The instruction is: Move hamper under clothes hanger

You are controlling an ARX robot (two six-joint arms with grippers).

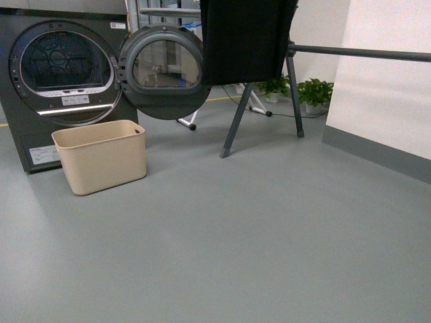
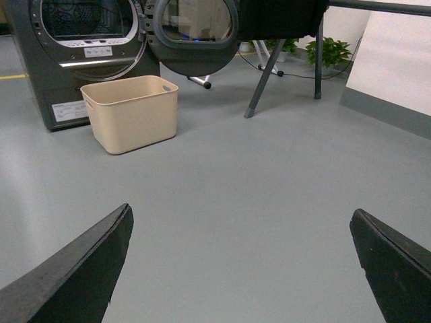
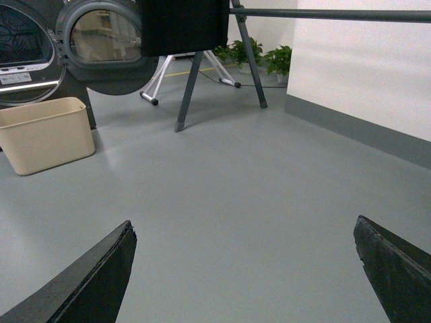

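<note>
Where the arms end: left end effector point(image 2: 240, 210) and right end effector point(image 3: 244, 221) are both spread wide, gripping nothing, over the floor point(image 1: 269, 242).
Hamper point(image 1: 101, 156): beige, upright on the floor, just before the dryer point(image 1: 60, 74), well apart from the clothes hanger point(image 1: 357, 52).
Around: dryer door point(image 1: 165, 70) stands open; black cloth point(image 1: 246, 40) hangs on the bar.

Hamper point(image 1: 102, 158): smooth, matt beige plastic. Clothes hanger point(image 1: 363, 52): dark grey metal with a dull sheen, draped with matt black cloth point(image 1: 246, 40). Floor point(image 1: 269, 242): smooth grey, faintly glossy.
</note>
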